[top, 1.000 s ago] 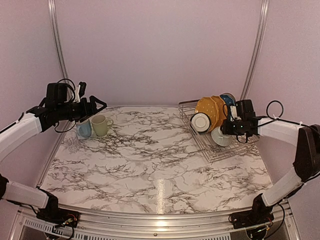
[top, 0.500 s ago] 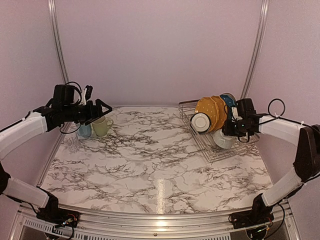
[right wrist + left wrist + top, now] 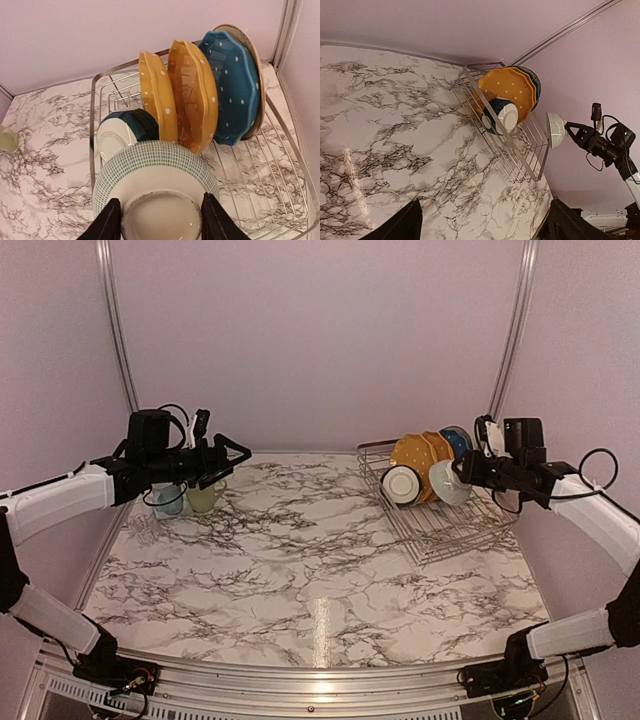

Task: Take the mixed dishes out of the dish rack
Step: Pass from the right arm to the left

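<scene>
One slick, brittle-looking white bowl (image 3: pixel 150 160) I am holding by its base in the right claw (image 3: pixel 157 220) just above the dish rack (image 3: pixel 440 530), the left claw (image 3: pixel 228 462) gaping far from it.

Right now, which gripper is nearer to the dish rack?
The right gripper: it holds a bowl above the rack; the left gripper hovers across the table by the mugs.
</scene>
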Tool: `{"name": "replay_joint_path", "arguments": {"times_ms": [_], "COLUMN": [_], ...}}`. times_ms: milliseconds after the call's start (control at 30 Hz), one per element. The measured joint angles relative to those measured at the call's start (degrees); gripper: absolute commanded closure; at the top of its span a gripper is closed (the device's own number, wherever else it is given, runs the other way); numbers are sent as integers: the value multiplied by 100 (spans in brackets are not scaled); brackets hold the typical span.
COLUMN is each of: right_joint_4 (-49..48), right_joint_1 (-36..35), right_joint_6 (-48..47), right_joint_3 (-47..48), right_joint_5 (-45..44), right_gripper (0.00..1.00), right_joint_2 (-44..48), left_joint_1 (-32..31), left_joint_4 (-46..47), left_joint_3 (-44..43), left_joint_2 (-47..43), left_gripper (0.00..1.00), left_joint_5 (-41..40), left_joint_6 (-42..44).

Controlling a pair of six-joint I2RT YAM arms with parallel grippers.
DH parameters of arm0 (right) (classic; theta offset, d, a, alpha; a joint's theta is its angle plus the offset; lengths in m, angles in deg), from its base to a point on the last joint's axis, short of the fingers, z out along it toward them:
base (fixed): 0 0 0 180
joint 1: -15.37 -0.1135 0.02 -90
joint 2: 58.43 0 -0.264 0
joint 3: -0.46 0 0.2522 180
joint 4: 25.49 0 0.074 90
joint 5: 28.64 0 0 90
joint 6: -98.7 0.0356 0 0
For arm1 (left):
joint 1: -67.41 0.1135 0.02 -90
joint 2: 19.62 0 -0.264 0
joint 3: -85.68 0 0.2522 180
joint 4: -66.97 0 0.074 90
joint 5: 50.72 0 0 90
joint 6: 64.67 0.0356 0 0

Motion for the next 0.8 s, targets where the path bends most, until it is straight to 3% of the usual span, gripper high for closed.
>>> {"name": "replay_joint_path", "arguments": {"times_ms": [200, 367, 633, 800], "right_joint_4": [-503, -1414, -2846, -3254], "right_joint_1": [-50, -389, -1322, -1639], "right_joint_6": [417, 1058, 2020, 2308], "right_joint_3": [0, -46, -140, -140], "right_joint_5": [1187, 1950, 2625, 2787], "right_gripper": [88, 90, 91, 92], "right_joint_2": [55, -133, -1005, -1338], "left_joint_1": [-514, -1014, -1751, -1895], "left_joint_4": [1082, 2498, 5147, 6116], "left_joint_3": [28, 37, -52, -118], "left_joint_2": [485, 1069, 2503, 2935], "left_gripper": [10, 11, 14, 14], "left_joint_5": [343, 584, 835, 859], "left_joint_6": [-728, -1646, -3550, -4293]}}
